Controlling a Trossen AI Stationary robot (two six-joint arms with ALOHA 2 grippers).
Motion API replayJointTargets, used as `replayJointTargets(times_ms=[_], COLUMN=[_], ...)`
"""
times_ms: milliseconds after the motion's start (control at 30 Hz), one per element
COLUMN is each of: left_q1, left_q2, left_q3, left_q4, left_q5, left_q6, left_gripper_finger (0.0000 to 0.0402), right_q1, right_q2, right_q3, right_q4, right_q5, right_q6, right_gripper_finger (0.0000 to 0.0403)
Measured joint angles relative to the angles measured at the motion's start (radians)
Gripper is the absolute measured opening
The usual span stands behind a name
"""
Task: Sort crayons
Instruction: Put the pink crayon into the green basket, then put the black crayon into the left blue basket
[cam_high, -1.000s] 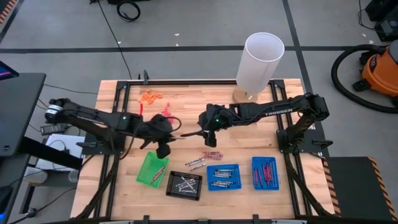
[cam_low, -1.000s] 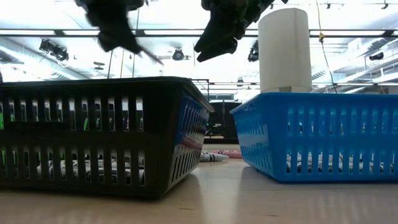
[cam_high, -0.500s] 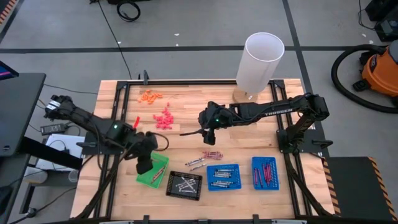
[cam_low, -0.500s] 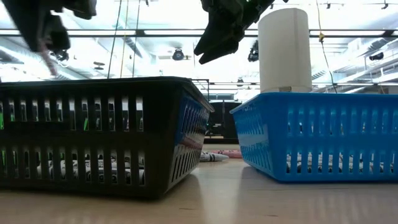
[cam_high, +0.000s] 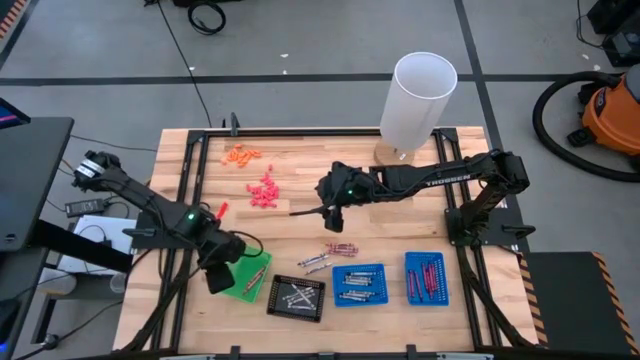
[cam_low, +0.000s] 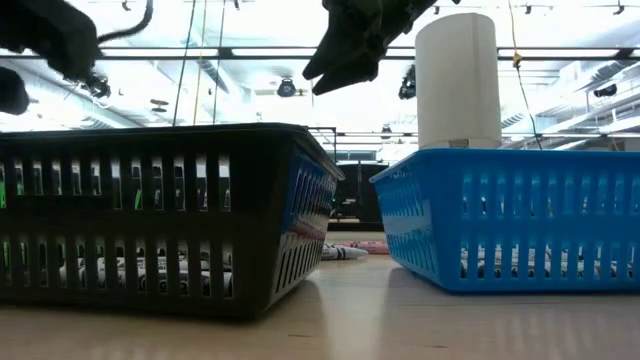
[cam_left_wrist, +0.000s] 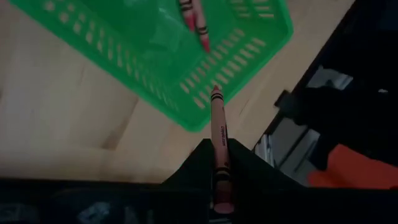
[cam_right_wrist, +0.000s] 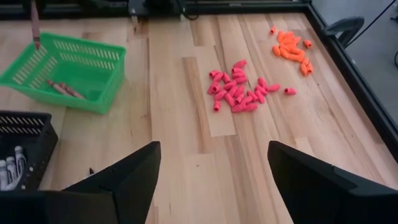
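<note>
Two crayons (cam_right_wrist: 62, 89) in green tray (cam_right_wrist: 37, 79).

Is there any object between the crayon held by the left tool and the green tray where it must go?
Nothing visible is in the way. The left tool is shut on a crayon, whose tip is just outside the green tray's near wall. The tray is open on top and holds only other crayons. The right tool is open and far off.
</note>
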Motion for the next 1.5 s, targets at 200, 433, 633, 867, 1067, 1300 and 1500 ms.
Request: replayJointTargets(times_ms=[200,433,633,867,1067,1300,1500], left_q1=[0.085,0.167,0.206,0.212,0.216,0.232,0.223], left_q2=[0.077,0.240,0.322,0.332,0.331,0.331,0.329], left_q3=[-0.002,-0.002,-0.002,-0.002,0.075,0.264,0.345], left_q4=[0.013,0.014,0.023,0.062,0.016,-0.143,-0.119], left_q5=[0.072,0.177,0.193,0.193,0.163,-0.109,-0.311], left_q6=[0.080,0.210,0.252,0.253,0.293,0.442,0.633], left_gripper_finger=[0.0034,0.0034,0.0036,0.0096,0.0154,0.0164,0.0164], right_q1=[0.000,0.000,0.000,0.002,0.002,0.002,0.002], right_q2=[0.000,0.001,0.001,0.001,0.001,0.001,0.001], right_q3=[0.000,0.000,0.000,0.000,0.000,0.000,0.000], right_q4=[0.025,0.028,0.028,0.028,0.028,0.025,-0.065], right_q5=[0.000,0.000,0.000,0.000,0.000,-0.001,-0.001], right_q6=[0.000,0.033,0.056,0.064,0.064,0.085,0.227], right_gripper_finger=[0.0305,0.0305,0.0305,0.0305,0.0305,0.0305,0.0305])
